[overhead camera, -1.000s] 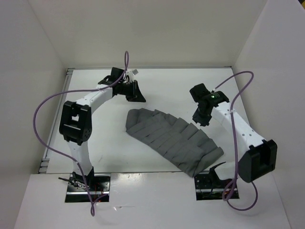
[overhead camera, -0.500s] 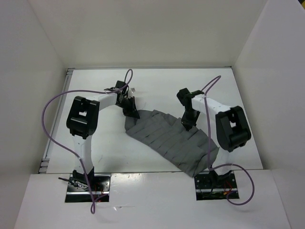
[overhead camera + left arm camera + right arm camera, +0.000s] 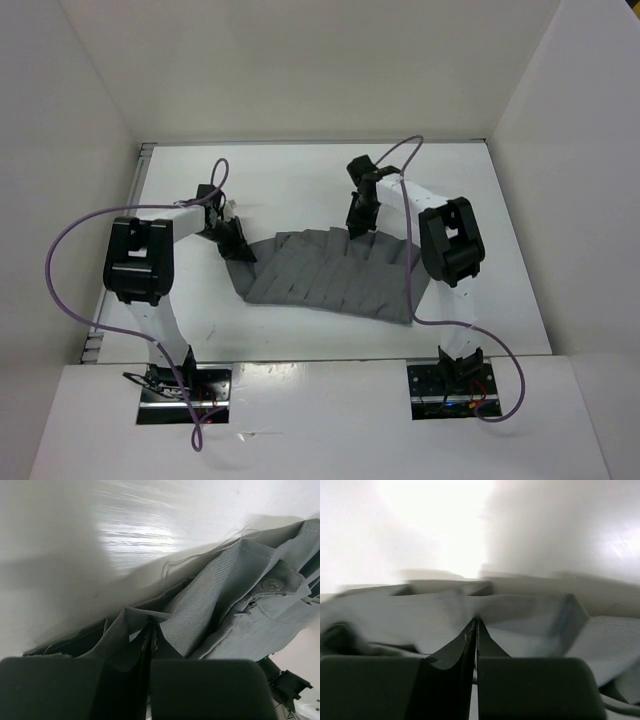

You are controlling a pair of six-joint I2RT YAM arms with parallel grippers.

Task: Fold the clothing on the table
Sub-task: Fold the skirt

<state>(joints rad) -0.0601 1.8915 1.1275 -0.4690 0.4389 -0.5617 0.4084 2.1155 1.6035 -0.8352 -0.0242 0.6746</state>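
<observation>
The grey pleated skirt (image 3: pixel 330 282) lies spread fan-wise in the middle of the table (image 3: pixel 300 180), its pleats running crosswise. The left gripper (image 3: pixel 240 252) is clamped on a fold at the skirt's corner nearest the table's left wall. The right gripper (image 3: pixel 356 230) is pinched shut on the skirt's edge facing the table's far wall.

The skirt (image 3: pixel 535 630) shows partly blurred in the right wrist view.

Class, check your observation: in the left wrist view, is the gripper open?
No, the left gripper is shut on a fold of skirt.
</observation>
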